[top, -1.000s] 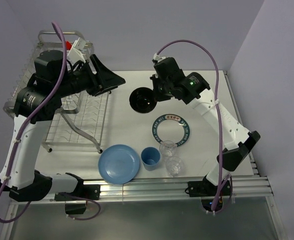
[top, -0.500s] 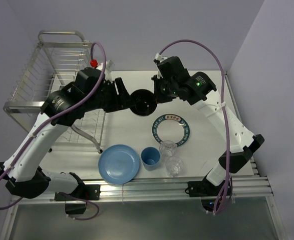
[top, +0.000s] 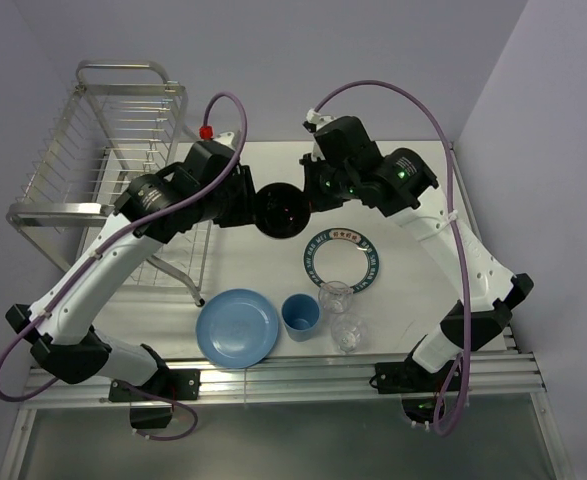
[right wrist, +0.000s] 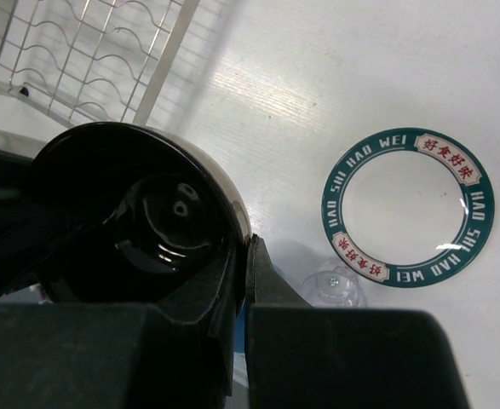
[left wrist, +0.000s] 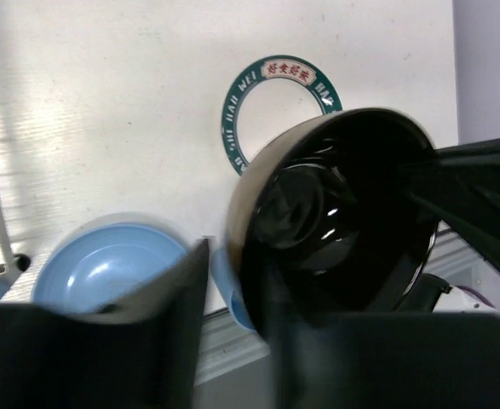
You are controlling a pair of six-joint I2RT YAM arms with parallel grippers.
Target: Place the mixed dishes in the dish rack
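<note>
Your left gripper (top: 250, 206) has swung from the dish rack (top: 113, 120) to the small black bowl (top: 281, 211), which your right gripper (top: 311, 196) holds aloft pinched by its rim; left jaws straddle the other rim, not yet clamped, so handover looks pending.

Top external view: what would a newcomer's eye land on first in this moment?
The small black bowl, held tipped above the middle of the table with both arms meeting at it. The right gripper pinches one side of its rim, while the left gripper straddles the other side, apparently not yet closed. After that comes the tall wire dish rack at the far left.
</note>
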